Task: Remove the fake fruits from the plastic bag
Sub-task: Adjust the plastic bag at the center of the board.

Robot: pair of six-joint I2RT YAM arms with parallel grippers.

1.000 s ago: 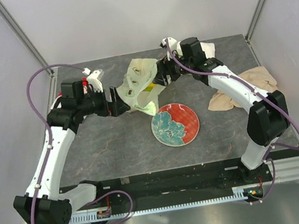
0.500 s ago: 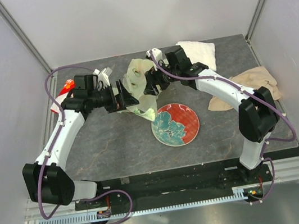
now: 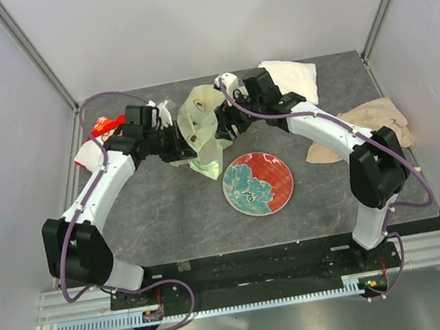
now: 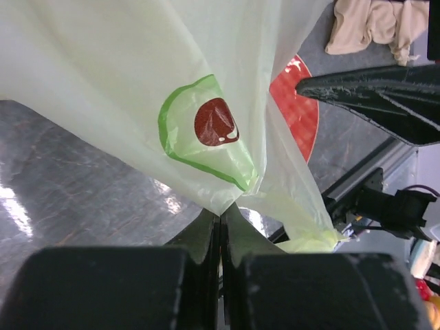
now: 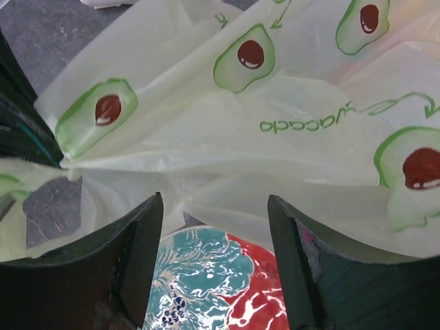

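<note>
Top view, bottom up: a slotted metal rail (image 3: 250, 300) and both arm bases run along the lower edge. Above them is the dark grey stone-look table (image 3: 161, 216). Its lower-left area is bare, so that's the free room. A round red-and-teal flowered plate (image 3: 258, 184) lies flat, right of centre.

Just above-left of the plate, the thin translucent pale-green plastic bag (image 3: 202, 128) is held up between the two arms. Its lower tip ends near the plate's upper-left rim; can't tell if it touches the table.

Left gripper (image 4: 221, 223): jaws pressed together, pinching a gathered fold on the bag's left side.
Right gripper (image 5: 214, 206): jaws spread wide, gripping nothing. The fingertips sit right at the film's lower edge on the bag's right side, contact unclear. The plate shows in the gap between the fingers.

Bag print: green avocado halves with brown stones, green arrows, and the word "avocado", upside down in the right wrist view. Fake fruits: can't make any out through the film.

Far side:
- A red-and-white snack packet (image 3: 93, 143) lies at the table's left edge, beside the left arm.
- A white folded towel (image 3: 291, 76) lies at the upper-right far edge, behind the right arm.
- A crumpled beige cloth (image 3: 365, 127) lies on the right edge.

Pale enclosure walls (image 3: 2, 166) close in left, right and back.
</note>
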